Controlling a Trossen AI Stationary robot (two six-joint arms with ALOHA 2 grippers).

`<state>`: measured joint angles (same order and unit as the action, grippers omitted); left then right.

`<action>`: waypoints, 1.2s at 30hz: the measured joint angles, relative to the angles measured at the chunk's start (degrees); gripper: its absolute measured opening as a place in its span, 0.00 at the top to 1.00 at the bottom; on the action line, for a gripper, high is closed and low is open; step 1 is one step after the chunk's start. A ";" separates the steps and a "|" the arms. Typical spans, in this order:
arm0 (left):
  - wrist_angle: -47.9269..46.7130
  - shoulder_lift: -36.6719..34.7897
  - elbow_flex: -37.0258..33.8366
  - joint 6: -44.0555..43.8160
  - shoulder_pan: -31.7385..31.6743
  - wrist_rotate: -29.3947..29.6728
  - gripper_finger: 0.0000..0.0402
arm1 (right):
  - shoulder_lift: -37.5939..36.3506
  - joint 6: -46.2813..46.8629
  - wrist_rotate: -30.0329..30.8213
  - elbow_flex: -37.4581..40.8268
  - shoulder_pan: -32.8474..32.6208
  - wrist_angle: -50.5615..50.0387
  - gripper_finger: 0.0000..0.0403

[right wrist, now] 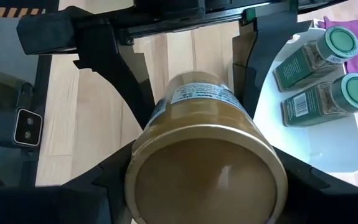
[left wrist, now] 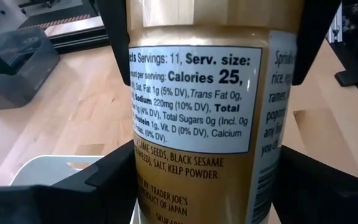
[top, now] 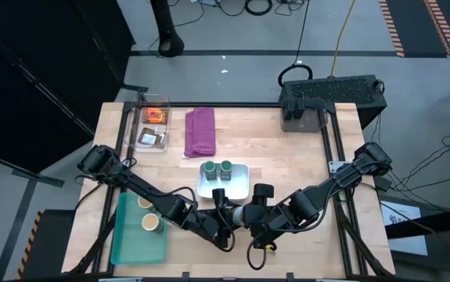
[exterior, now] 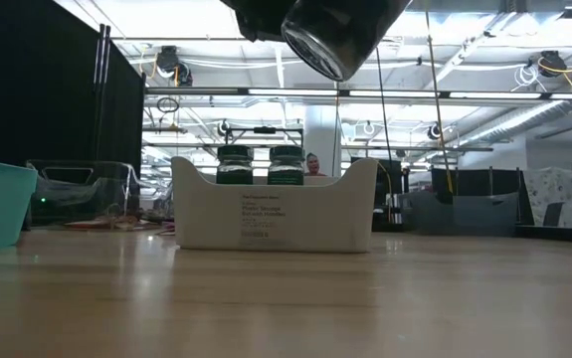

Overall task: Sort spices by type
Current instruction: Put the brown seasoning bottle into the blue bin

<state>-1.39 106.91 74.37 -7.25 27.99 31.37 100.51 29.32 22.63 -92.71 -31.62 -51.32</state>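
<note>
the two arms are meeting near the front middle of the wooden table (top: 287, 157), just in front of the white tray (top: 236, 188). a tan-lidded spice jar (right wrist: 207, 155) is being held off the table between them, hanging above the white tray in the low view. the right gripper (right wrist: 207, 186) is pinching it near the lid end, with its dark fingers (right wrist: 113, 180) sitting against either side of the jar. the left gripper (left wrist: 207, 180) is straddling the other end, its fingers (left wrist: 104, 183) standing on both sides of the labelled body; whether they are pressing on the glass i cannot tell. two green-lidded jars (right wrist: 322, 78) are standing side by side inside the white tray. two more tan-lidded jars (top: 148, 213) are sitting in the teal bin (top: 127, 247) at the table's front left. the orange packet (top: 156, 116) and the dark brown packet (top: 151, 139) are lying in a clear container (top: 140, 125) at the back left, beside the folded purple cloth (top: 200, 131).
</note>
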 joint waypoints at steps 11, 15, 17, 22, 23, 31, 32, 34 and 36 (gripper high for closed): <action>1.12 0.08 0.00 -1.24 2.41 8.98 0.29 | -0.03 1.33 0.95 -0.02 -0.48 1.15 0.11; 1.34 0.09 0.00 -1.28 3.71 13.76 0.29 | -0.87 3.56 2.24 -0.02 -0.50 1.18 0.05; 1.31 0.09 0.00 -1.26 4.07 14.97 0.29 | -1.87 3.65 3.50 -0.02 -0.78 1.31 0.05; 1.38 0.08 0.00 -1.33 4.49 17.41 0.29 | -4.76 3.68 6.91 -0.02 -1.84 2.02 0.06; 1.38 0.08 0.00 -1.35 4.62 18.05 0.29 | -5.52 3.91 7.99 -0.02 -2.22 1.94 0.06; 2.90 0.06 0.00 0.62 7.28 24.89 0.29 | -10.14 8.28 24.61 -0.02 -10.28 -4.10 0.06; 3.12 0.04 0.00 0.77 7.75 25.31 0.29 | -10.29 9.15 26.61 -0.02 -11.59 -4.99 0.06; 4.97 0.04 0.00 2.48 8.74 25.84 0.29 | -10.28 10.26 31.02 -0.02 -14.07 -5.60 0.06; 9.15 0.04 0.00 6.41 9.49 25.95 0.29 | -9.82 10.34 35.49 -0.02 -16.36 -5.38 0.06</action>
<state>7.75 106.96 74.37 -0.84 37.48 57.32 90.69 39.66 58.13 -92.73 -47.97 -56.71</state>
